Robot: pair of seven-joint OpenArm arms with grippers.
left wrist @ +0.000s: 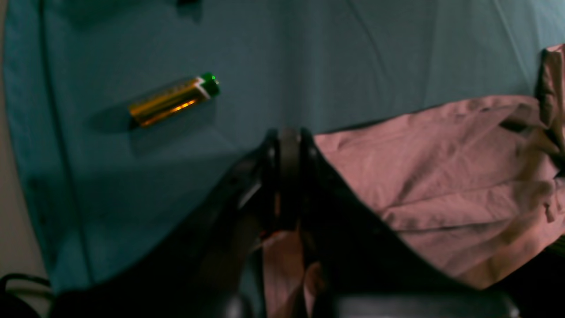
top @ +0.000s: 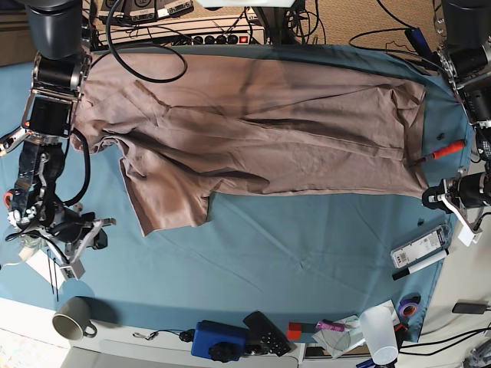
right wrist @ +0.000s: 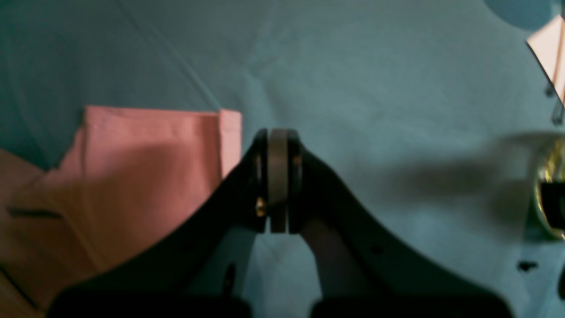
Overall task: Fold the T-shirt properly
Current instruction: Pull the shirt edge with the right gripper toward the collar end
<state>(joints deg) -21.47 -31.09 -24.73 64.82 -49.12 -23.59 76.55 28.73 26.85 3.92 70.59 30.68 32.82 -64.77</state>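
Across the tablecloth (top: 307, 245) sprawls the wrinkled mauve T-shirt (top: 261, 130), both tools closed, empty.

I can read no text anywhere. The gold and green battery (left wrist: 174, 101) by my left arm carries printing too blurred to make out, and the flat white pack (top: 419, 248) is illegible too.

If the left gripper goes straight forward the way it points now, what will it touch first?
Probably only the tablecloth. In the left wrist view the shut left gripper points over bare cloth; the battery lies off to one side, the T-shirt to the other. Depth is unclear.
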